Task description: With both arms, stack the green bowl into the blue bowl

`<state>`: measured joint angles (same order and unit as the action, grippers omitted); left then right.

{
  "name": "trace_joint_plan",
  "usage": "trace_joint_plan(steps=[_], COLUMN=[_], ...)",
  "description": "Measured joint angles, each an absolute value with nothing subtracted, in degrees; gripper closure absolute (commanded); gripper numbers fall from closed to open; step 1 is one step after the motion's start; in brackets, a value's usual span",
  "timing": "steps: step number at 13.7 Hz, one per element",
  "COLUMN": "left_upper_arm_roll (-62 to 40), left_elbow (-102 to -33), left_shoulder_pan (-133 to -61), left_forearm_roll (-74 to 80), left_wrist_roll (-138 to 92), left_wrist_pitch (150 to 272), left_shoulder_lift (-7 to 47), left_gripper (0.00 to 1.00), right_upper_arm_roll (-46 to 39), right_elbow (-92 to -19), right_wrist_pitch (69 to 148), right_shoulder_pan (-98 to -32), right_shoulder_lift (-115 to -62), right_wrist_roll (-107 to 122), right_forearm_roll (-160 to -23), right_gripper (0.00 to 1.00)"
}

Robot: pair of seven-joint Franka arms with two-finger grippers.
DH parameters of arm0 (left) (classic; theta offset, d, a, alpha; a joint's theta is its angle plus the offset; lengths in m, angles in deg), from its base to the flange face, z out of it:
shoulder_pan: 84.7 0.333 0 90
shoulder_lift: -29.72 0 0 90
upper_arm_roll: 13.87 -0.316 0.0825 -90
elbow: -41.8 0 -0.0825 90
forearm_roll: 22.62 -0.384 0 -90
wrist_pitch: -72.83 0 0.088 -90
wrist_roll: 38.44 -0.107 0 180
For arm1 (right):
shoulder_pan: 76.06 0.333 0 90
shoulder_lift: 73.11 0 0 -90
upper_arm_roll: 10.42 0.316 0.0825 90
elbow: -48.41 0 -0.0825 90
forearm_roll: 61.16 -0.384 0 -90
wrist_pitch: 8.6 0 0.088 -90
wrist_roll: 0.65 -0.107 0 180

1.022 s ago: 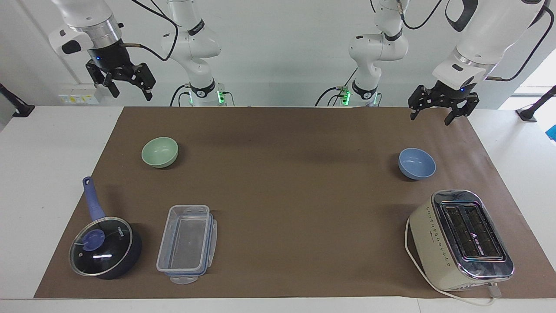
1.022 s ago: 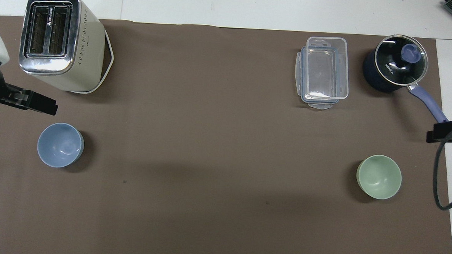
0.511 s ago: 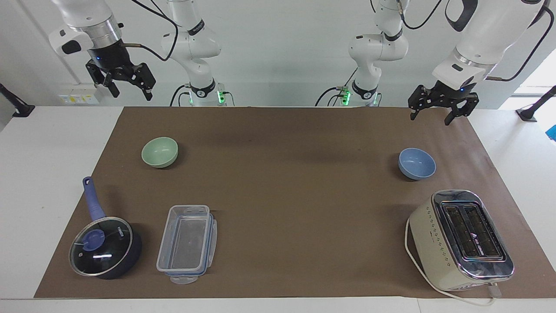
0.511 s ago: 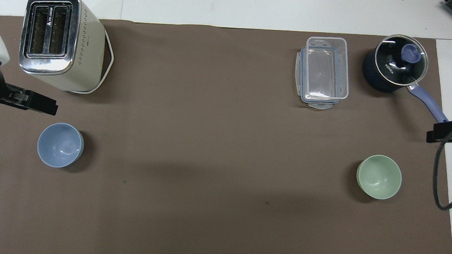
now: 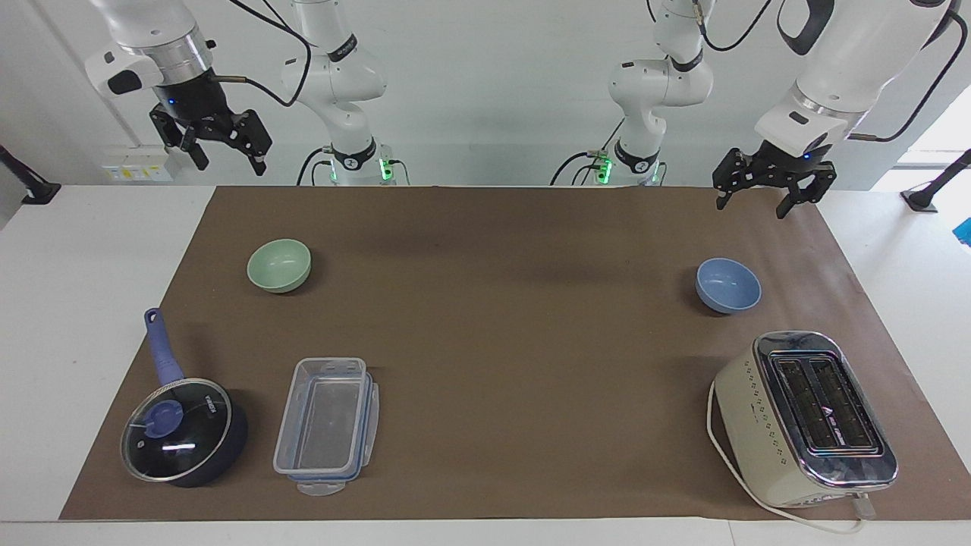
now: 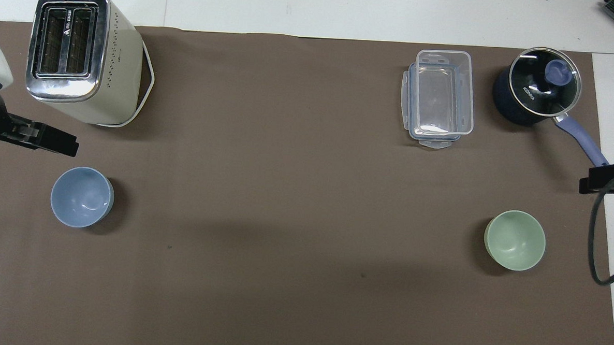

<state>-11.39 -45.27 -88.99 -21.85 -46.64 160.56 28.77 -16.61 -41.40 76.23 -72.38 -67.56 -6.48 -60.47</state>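
Note:
The green bowl (image 5: 279, 265) stands upright and empty on the brown mat toward the right arm's end; it also shows in the overhead view (image 6: 515, 240). The blue bowl (image 5: 728, 284) stands upright and empty toward the left arm's end, also in the overhead view (image 6: 81, 197). My right gripper (image 5: 230, 161) hangs open and empty, high over the mat, between the green bowl and the clear container. My left gripper (image 5: 752, 203) hangs open and empty high over the mat, between the blue bowl and the toaster. Neither touches a bowl.
A cream toaster (image 5: 808, 417) stands farther from the robots than the blue bowl. A dark blue glass-lidded saucepan (image 5: 182, 428) and a clear plastic container (image 5: 326, 425) stand farther from the robots than the green bowl. The brown mat (image 5: 501, 341) covers the table.

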Motion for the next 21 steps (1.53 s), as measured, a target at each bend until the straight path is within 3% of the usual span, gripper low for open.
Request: trace_joint_plan(steps=[13, 21], left_upper_arm_roll=[-11.7, -12.4], left_elbow=[-45.8, -59.0], left_shoulder_pan=[-88.7, -78.4], left_forearm_roll=[-21.8, -21.1], left_wrist_roll=[-47.5, -62.2], left_wrist_pitch=[162.1, 172.8], left_shoulder_lift=[28.8, 30.5], left_gripper=[0.0, 0.0], right_upper_arm_roll=[-16.6, -16.6], right_elbow=[-41.4, -41.4], right_wrist_pitch=[76.2, 76.2], right_shoulder_pan=[-72.4, -72.4], right_shoulder_lift=[-67.6, -67.6], right_wrist_roll=[-6.5, -6.5], right_forearm_roll=[-60.5, -60.5], right_gripper=[0.0, 0.0])
